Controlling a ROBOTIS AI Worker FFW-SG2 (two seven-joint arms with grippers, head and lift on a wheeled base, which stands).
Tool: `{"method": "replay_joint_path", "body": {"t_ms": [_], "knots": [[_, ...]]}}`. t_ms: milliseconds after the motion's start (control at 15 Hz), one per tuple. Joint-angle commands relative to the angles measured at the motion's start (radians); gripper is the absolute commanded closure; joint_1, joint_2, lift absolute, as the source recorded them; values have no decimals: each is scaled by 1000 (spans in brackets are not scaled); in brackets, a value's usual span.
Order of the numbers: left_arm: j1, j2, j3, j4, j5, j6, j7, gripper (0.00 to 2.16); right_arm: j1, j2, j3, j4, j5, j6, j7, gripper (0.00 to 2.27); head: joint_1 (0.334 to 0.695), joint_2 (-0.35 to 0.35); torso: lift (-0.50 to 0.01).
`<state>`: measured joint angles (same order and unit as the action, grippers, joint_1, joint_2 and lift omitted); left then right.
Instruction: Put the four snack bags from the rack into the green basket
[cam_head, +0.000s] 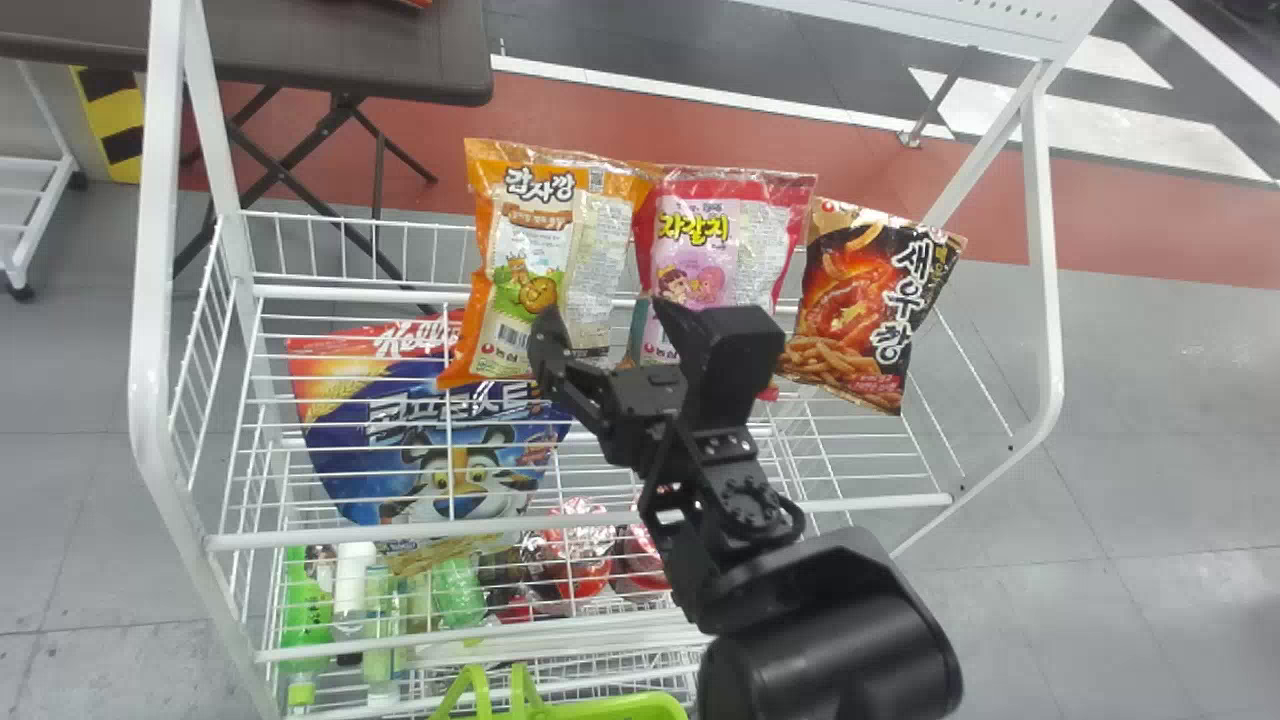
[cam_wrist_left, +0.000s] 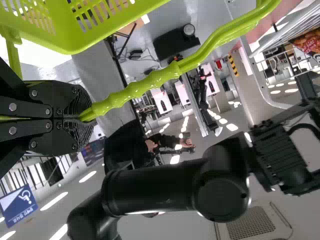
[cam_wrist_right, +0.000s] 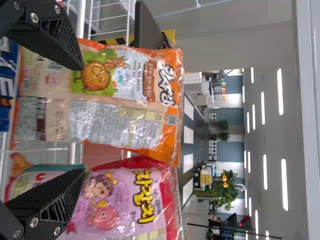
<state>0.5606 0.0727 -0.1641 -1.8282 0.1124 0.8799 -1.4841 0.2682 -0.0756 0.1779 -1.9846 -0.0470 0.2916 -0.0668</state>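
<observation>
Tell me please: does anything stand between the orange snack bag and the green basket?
Yes: the rack's white front rail crosses between the orange snack bag and the green basket, so the bag probably needs lifting over it. Nothing visible stands between the right claw and the bag.

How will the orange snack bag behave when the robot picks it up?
The orange snack bag will probably bend and give a little, because it is thin film with creases and a wavy top edge. It may be somewhat slippery, since the film shines under the lights. It stands on end, so a push high up could tip it.
</observation>
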Motion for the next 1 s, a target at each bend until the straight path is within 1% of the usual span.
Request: {"method": "replay_joint_path", "body": {"t_ms": [0,133,333,400,467,533,600,667,800,933], "knots": [[-8,7,0,0,1,6,-4,1902,-56,36,3,36,24,33,-8,90,695,-343,-6],[-10,16,1,-3,6,15,-4,1902,-127,37,-9,75,6,131,4,103,695,-314,-6],[-10,18,0,-2,3,12,-4,1902,-178,37,9,107,2,165,12,228,695,-296,-6],[-10,18,0,-2,4,12,-4,1902,-191,37,9,119,1,186,21,431,695,-285,-6],[-10,19,0,-2,6,12,-5,1902,-204,37,3,128,-2,202,68,1004,695,-279,-6],[-10,19,1,-2,6,12,-5,1902,-210,37,0,130,-17,254,88,1740,695,-270,-6],[-10,21,1,0,6,12,-5,1902,-210,37,-9,130,-31,263,102,1973,695,-261,-6],[-10,21,0,1,6,12,-5,1902,-204,36,-11,127,-30,260,122,2040,695,-254,-6],[-8,21,0,1,6,12,-5,1902,-173,34,-8,102,-24,232,130,2142,695,-247,-6],[-8,21,0,1,6,12,-5,1902,-152,31,-15,90,-25,199,137,2196,695,-247,-6]]}}
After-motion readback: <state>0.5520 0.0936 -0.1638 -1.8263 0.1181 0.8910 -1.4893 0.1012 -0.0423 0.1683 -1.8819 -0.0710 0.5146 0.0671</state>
